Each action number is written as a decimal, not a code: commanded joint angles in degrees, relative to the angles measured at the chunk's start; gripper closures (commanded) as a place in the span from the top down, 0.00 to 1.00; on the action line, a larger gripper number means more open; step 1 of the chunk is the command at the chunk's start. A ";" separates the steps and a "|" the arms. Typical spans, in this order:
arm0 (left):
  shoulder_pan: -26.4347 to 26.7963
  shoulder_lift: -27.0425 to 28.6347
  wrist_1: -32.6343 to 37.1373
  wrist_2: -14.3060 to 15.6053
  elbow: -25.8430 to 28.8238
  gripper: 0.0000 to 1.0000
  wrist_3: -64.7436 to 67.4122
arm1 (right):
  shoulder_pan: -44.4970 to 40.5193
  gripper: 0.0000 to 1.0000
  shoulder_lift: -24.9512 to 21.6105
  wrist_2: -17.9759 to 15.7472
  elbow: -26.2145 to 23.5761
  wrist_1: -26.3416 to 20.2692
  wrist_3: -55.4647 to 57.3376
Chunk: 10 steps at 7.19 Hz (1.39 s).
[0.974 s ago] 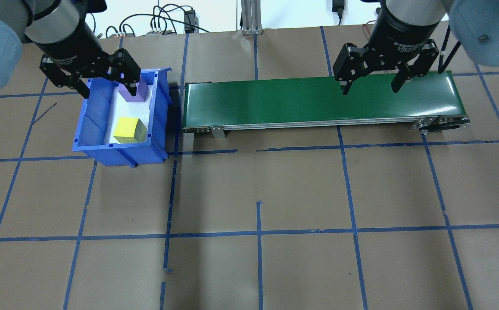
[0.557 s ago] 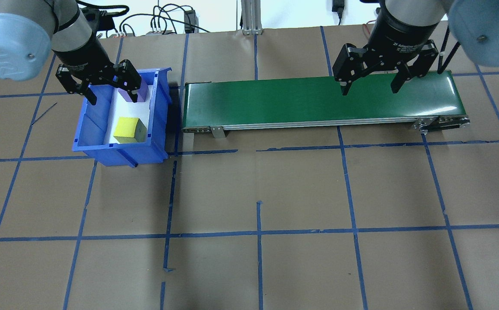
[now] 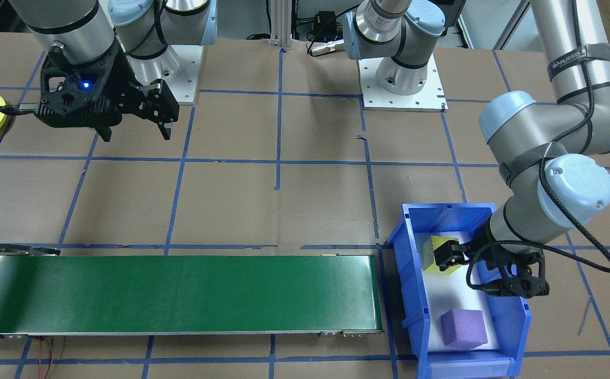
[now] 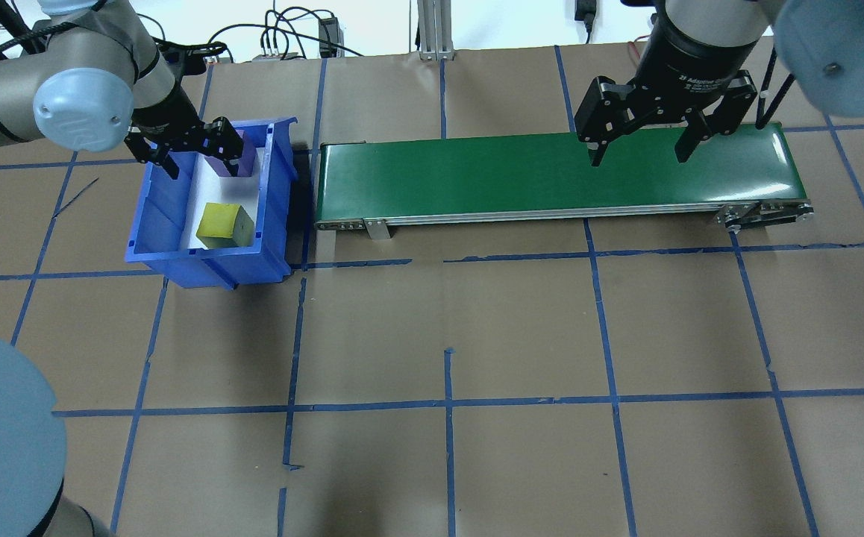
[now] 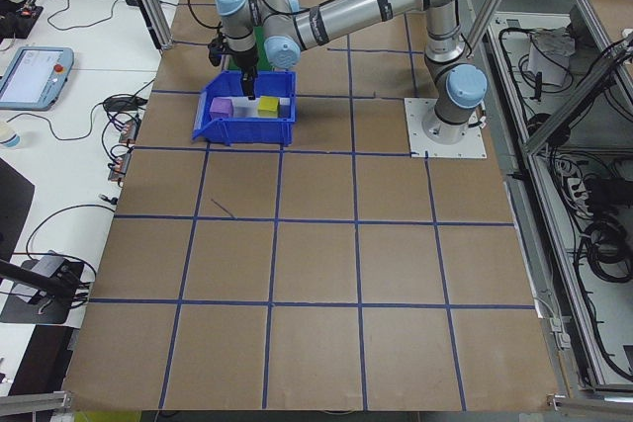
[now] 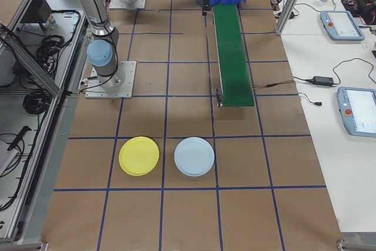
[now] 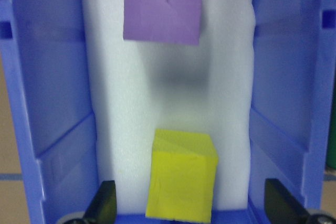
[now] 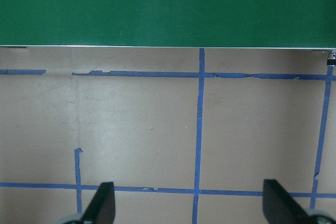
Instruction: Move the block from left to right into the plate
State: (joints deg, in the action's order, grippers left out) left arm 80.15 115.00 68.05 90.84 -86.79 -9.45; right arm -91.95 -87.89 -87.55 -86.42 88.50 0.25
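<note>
The worktop carries a green conveyor, a blue bin and, well apart, the yellow plate. The left hand hangs spread and empty above the bin; the right hand waits released over the table beside the belt. The yellow block sits on white padding, a purple block beyond. It looks light, slightly squashy foam; opposite flat faces suit a pinch.

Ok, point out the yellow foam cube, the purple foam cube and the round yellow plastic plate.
yellow foam cube [image 7: 181, 179], left wrist view, front face.
purple foam cube [image 3: 462, 327], front-facing view, top face.
round yellow plastic plate [image 6: 138, 156], right side view, centre.
</note>
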 commanded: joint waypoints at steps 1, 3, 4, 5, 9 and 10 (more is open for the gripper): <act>-0.08 3.12 -10.08 -1.62 -0.13 1.00 -1.27 | -0.07 1.00 0.00 0.01 -0.06 0.09 -0.07; -0.08 8.37 -16.77 -3.30 0.39 1.00 -2.49 | -0.07 1.00 0.00 0.10 -0.06 0.18 -0.07; -0.08 9.97 -19.51 -3.30 0.57 1.00 -3.73 | 0.02 1.00 0.00 0.10 -0.06 0.09 -0.07; -0.08 10.94 -22.41 -3.30 0.66 1.00 -5.83 | 0.02 1.00 0.00 0.10 -0.06 0.18 -0.07; -0.08 10.95 -22.79 -3.48 0.57 0.97 -6.02 | 0.02 1.00 0.00 0.19 -0.06 0.18 -0.07; -0.08 10.95 -22.70 -3.74 0.49 0.65 -6.11 | 0.02 1.00 0.00 0.19 -0.06 0.18 -0.07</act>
State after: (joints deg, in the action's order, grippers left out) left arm 80.07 125.95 45.33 87.33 -86.26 -15.48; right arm -91.93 -87.89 -87.37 -86.48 88.68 0.18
